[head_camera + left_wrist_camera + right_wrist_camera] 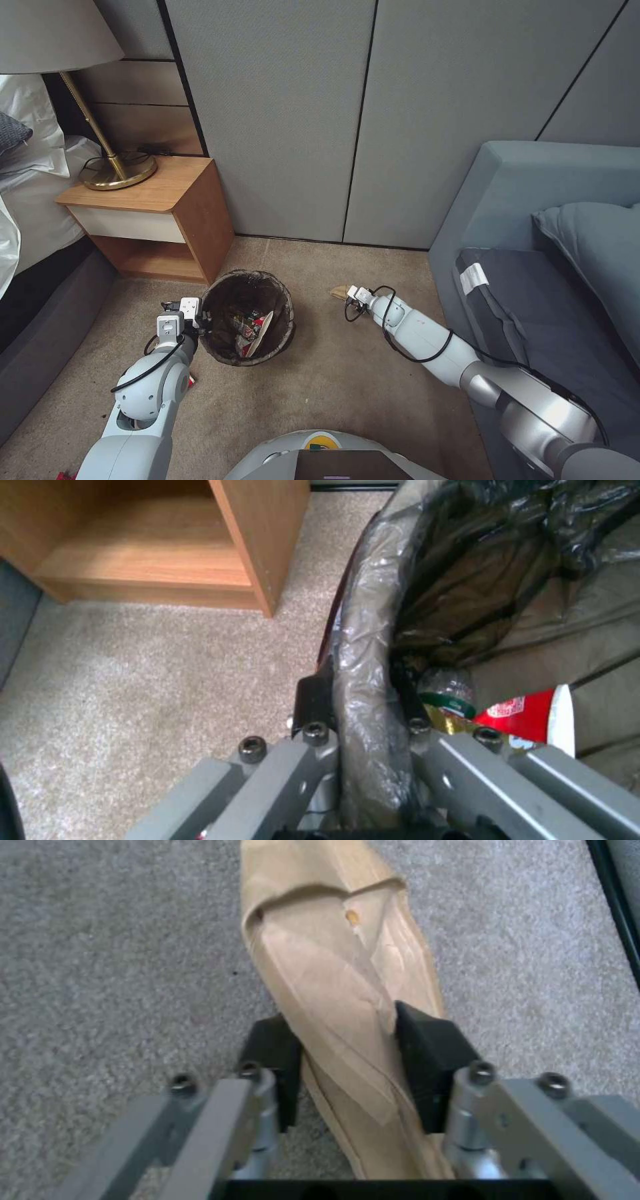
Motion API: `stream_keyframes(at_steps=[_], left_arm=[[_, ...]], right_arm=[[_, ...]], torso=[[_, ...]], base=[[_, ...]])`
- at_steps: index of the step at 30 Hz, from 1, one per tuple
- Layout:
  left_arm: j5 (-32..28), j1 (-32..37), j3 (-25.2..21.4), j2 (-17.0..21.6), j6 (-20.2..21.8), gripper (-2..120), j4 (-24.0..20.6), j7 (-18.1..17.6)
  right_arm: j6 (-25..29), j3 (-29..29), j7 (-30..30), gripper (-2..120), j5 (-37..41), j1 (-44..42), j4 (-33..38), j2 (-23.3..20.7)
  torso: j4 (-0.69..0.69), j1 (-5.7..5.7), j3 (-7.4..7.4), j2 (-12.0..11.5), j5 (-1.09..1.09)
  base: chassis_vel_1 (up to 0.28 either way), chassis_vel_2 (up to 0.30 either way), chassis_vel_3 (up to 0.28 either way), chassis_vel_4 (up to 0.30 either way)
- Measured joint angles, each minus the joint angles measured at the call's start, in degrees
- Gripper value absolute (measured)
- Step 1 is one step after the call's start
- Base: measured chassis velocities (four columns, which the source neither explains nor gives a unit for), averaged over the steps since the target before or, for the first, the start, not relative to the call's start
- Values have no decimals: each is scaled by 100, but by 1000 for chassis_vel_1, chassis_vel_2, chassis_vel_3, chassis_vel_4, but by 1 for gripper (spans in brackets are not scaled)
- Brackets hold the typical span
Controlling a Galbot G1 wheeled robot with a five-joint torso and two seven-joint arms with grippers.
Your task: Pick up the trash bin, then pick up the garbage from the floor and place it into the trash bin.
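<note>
The carpet [347,380] is short, rough beige pile. Lower centre in the head view, the trash bin [223,350] wears a thin, crinkled, glossy dark plastic liner [363,645]; inside lie a clear plastic bottle [448,687] and a smooth red-and-white paper cup [533,717]. The creased tan paper scrap [333,965] looks matt. Each pincer has matt black pads [427,1050] on brushed grey metal. The nightstand [193,200] is smooth wood; the lamp base [120,175] is shiny brass.
</note>
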Motion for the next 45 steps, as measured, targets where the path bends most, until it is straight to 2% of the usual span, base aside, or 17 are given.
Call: stream_keyframes(at_steps=[2,4,7,9,18,25,29,30,36,37,40,41,44,45], left_arm=[[0,0,1,-1,0,3,-1,0],[1,9,10,-9,0,3,-9,-1],[2,14,9,-8,0,3,-20,-1],[2,29,-8,-2,0,3,-44,1],[3,37,-36,11,0,3,-61,5],[19,30,-36,10,0,3,-58,19],[31,19,-35,11,0,3,-58,33],[31,19,-35,11,0,3,-58,33],[48,2,-49,25,0,3,-97,56],[48,2,-49,25,0,3,-97,56],[51,1,-48,32,0,3,-141,70],[51,1,-48,32,0,3,-141,70],[52,5,-47,51,0,3,-195,80],[52,5,-47,51,0,3,-195,80]], right_arm=[[0,1,0,29,0,-2,4,-2],[-4,3,0,14,-4,-23,43,-12],[-5,7,0,10,-4,-29,55,-17],[-9,25,-1,0,-3,-42,98,-43],[-187,205,8,0,139,-136,567,-367],[-341,679,30,0,412,-280,1155,-673],[-436,1123,189,0,949,-503,1896,-957],[-436,1123,189,0,949,-503,1896,-957],[-671,1864,512,0,1989,-1124,3390,-1373],[-671,1864,512,0,1989,-1124,3390,-1373],[-874,2384,720,0,2543,-1574,4357,-1471],[-874,2384,720,0,2543,-1574,4357,-1471],[-1016,2675,901,0,2921,-1851,5218,-1561],[-1016,2675,901,0,2921,-1851,5218,-1561]], torso=[[0,0,0,0,0],[0,0,0,0,0],[0,0,0,0,0],[1,0,0,0,0],[0,0,0,0,0],[0,0,0,0,1],[1,0,0,0,1],[1,0,0,0,1],[1,0,-1,0,1],[1,0,-1,0,1],[-2,0,-1,0,1],[-2,0,-1,0,1],[1,0,-1,0,1],[1,0,-1,0,1]], base=[[0,0,0,0],[0,0,0,0],[0,0,0,0],[0,0,0,0],[0,0,0,0],[0,0,0,0],[0,0,0,0],[0,0,0,0],[0,0,0,0],[0,0,0,0],[0,0,0,0],[0,0,0,0],[0,0,0,0],[0,0,0,0]])
